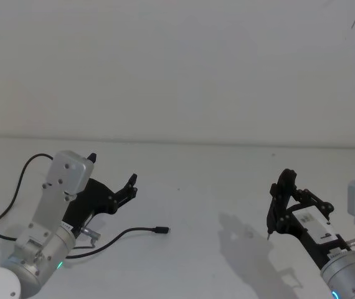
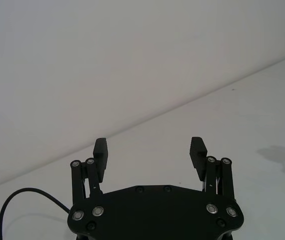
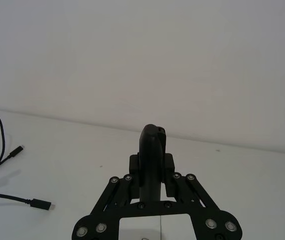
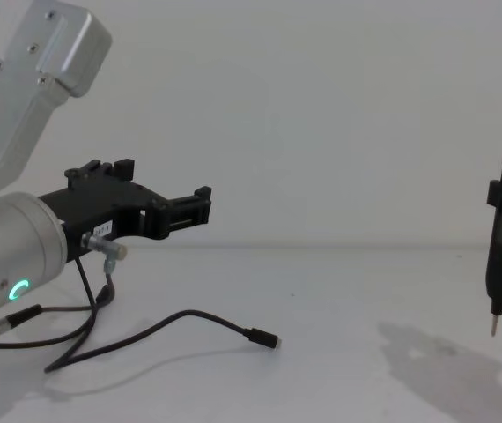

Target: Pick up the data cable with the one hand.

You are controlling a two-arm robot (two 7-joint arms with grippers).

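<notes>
head view: your left gripper [image 1: 113, 169] hangs above the table [image 1: 215, 180], jaws spread wide with nothing between them. the data cable [image 1: 127, 232] lies slack on the surface below and just beside it, one plug toward the middle of the table and the rest looping round behind the arm. your right gripper [image 1: 284, 202] sits well apart on the other side, clamped on a pen-like tool [image 1: 276, 215]. left wrist view: the two fingers [image 2: 100, 152] stand far apart with bare table between them, and a curve of the cable [image 2: 30, 189] shows near the palm. right wrist view: the right gripper [image 3: 151, 170] is closed round the tool's body [image 3: 151, 145], and the cable [image 3: 12, 198] lies well away from it. chest view: the left gripper [image 4: 170, 192] is clear of the table and the cable [image 4: 189, 315] rests untouched beneath it. judgement: the grasp is not begun. you have yet to lower onto a stretch of cable, close on it and lift.
</notes>
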